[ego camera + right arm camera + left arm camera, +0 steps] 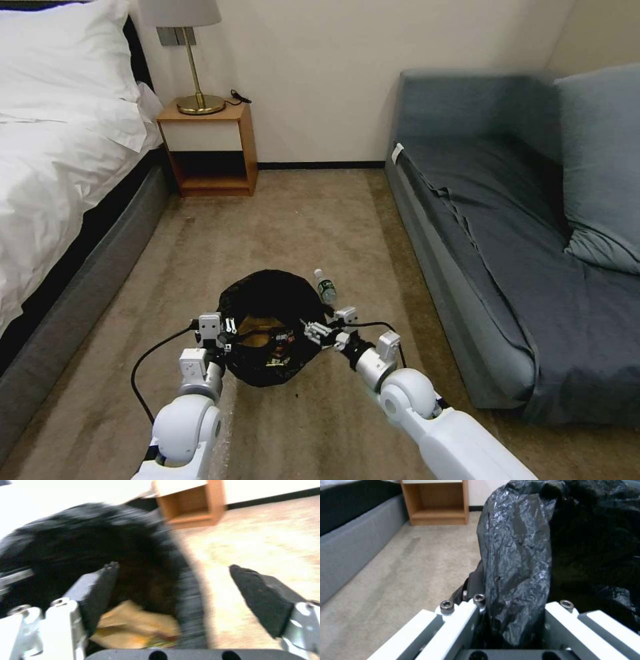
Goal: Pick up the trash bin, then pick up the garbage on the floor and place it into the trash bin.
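Head view: the trash bin (270, 327) is held up over the carpet, near centre, the left gripper (223, 329) at its left rim and the right gripper (321, 328) at its right rim. A clear bottle (326, 287) lies just beyond.

Left wrist view: fingers (460, 620) are clamped on the bin's crinkled bag (516, 562); thin and slippery, so gripping rim and liner together seems safest.

Right wrist view: fingers (263, 600) are spread wide, holding nothing; a tan paper bag (133, 627) rests inside, looking light and crushable.

The black bag (270, 327) hides the trash bin's white body entirely.
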Controlling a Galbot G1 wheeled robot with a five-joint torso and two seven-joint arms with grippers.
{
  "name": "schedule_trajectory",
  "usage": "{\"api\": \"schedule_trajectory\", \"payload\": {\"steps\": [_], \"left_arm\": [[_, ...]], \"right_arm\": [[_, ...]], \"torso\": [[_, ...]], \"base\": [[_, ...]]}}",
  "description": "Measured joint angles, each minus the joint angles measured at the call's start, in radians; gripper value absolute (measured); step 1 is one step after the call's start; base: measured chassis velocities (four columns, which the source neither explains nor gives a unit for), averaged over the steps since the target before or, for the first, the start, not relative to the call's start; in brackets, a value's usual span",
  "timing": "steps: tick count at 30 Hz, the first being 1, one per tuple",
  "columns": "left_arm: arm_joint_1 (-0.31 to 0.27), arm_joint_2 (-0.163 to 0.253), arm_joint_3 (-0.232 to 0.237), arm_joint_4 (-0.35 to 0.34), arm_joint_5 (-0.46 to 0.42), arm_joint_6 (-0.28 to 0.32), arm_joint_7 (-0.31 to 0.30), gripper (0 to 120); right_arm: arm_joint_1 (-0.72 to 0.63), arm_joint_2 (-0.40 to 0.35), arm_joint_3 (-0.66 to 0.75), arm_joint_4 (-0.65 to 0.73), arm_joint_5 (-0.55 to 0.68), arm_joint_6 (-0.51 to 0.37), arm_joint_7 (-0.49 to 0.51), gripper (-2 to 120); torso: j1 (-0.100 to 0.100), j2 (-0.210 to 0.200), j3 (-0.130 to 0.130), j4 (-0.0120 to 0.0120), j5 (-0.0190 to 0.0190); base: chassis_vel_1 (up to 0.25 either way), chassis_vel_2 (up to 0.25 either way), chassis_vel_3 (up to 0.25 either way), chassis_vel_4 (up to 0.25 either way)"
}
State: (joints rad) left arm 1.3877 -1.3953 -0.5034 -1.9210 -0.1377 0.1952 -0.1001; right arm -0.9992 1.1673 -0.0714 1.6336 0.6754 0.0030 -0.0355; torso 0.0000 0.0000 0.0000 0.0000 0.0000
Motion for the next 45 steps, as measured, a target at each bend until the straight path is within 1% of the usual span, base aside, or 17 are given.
{"api": "schedule_trajectory", "payload": {"steps": [1, 4, 5, 7, 12, 13, 15, 17, 20, 22, 26, 29, 32, 35, 38, 41, 45], "left_arm": [[0.001, 0.009, -0.011, -0.003, -0.004, 0.0, -0.001, 4], [0.004, 0.025, -0.028, -0.007, -0.018, -0.001, -0.006, 4], [0.004, 0.025, -0.028, -0.007, -0.018, -0.001, -0.006, 4], [0.002, 0.037, -0.05, -0.005, -0.033, -0.007, -0.014, 4], [-0.003, 0.057, -0.077, -0.001, -0.065, -0.011, -0.023, 4], [-0.004, 0.069, -0.088, 0.002, -0.081, -0.013, -0.028, 4], [-0.006, 0.074, -0.094, 0.004, -0.087, -0.015, -0.031, 4], [-0.014, 0.09, -0.122, 0.019, -0.108, -0.018, -0.037, 4], [-0.017, 0.099, -0.134, 0.025, -0.118, -0.019, -0.037, 4], [-0.021, 0.115, -0.155, 0.03, -0.133, -0.019, -0.037, 4], [-0.022, 0.127, -0.174, 0.031, -0.145, -0.019, -0.037, 4], [-0.021, 0.14, -0.19, 0.023, -0.159, -0.018, -0.035, 4], [-0.02, 0.143, -0.195, 0.022, -0.162, -0.018, -0.034, 4], [-0.015, 0.159, -0.225, 0.021, -0.174, -0.016, -0.025, 4], [-0.013, 0.166, -0.239, 0.023, -0.178, -0.016, -0.017, 4], [-0.009, 0.184, -0.269, 0.038, -0.198, -0.018, -0.009, 4], [-0.01, 0.199, -0.282, 0.048, -0.212, -0.023, -0.002, 4]], "right_arm": [[0.008, 0.003, 0.011, -0.015, -0.011, 0.0, 0.031, 95], [0.011, -0.003, 0.027, -0.033, -0.017, -0.002, 0.04, 99], [0.011, -0.003, 0.027, -0.033, -0.017, -0.002, 0.04, 99], [0.011, -0.017, 0.049, -0.056, -0.035, -0.011, 0.036, 100], [0.012, -0.019, 0.078, -0.114, -0.071, -0.011, 0.038, 100], [0.013, -0.018, 0.091, -0.146, -0.083, -0.003, 0.041, 100], [0.013, -0.017, 0.096, -0.158, -0.088, 0.0, 0.042, 100], [0.008, -0.015, 0.119, -0.201, -0.098, 0.011, 0.042, 100], [0.005, -0.015, 0.128, -0.216, -0.098, 0.014, 0.035, 100], [0.001, -0.022, 0.143, -0.243, -0.095, 0.016, 0.006, 100], [0.0, -0.031, 0.145, -0.269, -0.094, 0.016, -0.031, 100], [-0.004, -0.011, 0.138, -0.308, -0.105, 0.021, -0.068, 100], [-0.004, 0.0, 0.136, -0.322, -0.112, 0.027, -0.076, 100], [-0.006, 0.028, 0.13, -0.367, -0.128, 0.041, -0.099, 100], [-0.007, 0.034, 0.126, -0.381, -0.133, 0.044, -0.105, 100], [-0.008, 0.049, 0.118, -0.401, -0.145, 0.048, -0.112, 100], [-0.008, 0.06, 0.114, -0.409, -0.148, 0.049, -0.113, 100]], "torso": [[0.0, 0.0, 0.0, 0.0, 0.0], [0.0, 0.0, 0.0, 0.0002, 0.0], [0.0, 0.0, 0.0, 0.0002, 0.0], [0.0, 0.0, 0.0, 0.0, -0.0001], [0.0, 0.0, 0.0, 0.0, 0.0], [0.0, 0.0, 0.0, 0.0, -0.0002], [0.0, 0.0, 0.0, 0.0, 0.0], [0.0, 0.0, 0.0, 0.0, -0.0002], [0.0, 0.0, 0.0, 0.0, -0.0001], [0.0, 0.0, 0.0, 0.0, -0.0002], [0.0, 0.0, 0.0, 0.0, -0.0001], [0.0, 0.0, 0.0, -0.0001, -0.0001], [0.0, 0.0, 0.0, 0.0, -0.0001], [0.0, 0.0, 0.0, 0.0001, -0.0001], [0.0, 0.0, 0.0, 0.0, -0.0002], [0.0, 0.0, 0.0, 0.0001, -0.0002], [0.0, 0.0, 0.0, 0.0002, -0.0002]], "base": [[0.0, 0.0, 0.0, 0.0], [0.0, 0.0, 0.0, 0.0], [0.0, 0.0, 0.0, 0.0], [0.0, 0.0, 0.0, 0.0], [0.0, 0.0, 0.0, 0.0], [0.0, 0.0, 0.0, 0.0], [0.0, 0.0, 0.0, 0.0], [0.0, 0.0, 0.0, 0.0], [0.0, 0.0, 0.0, 0.0], [0.0, 0.0, 0.0, 0.0], [0.0, 0.0, 0.0, 0.0], [0.0, 0.0, 0.0, 0.0], [0.0, 0.0, 0.0, 0.0], [0.0, 0.0, 0.0, 0.0], [0.0, 0.0, 0.0, 0.0], [0.0, 0.0, 0.0, 0.0], [0.0, 0.0, 0.0, 0.0]]}}
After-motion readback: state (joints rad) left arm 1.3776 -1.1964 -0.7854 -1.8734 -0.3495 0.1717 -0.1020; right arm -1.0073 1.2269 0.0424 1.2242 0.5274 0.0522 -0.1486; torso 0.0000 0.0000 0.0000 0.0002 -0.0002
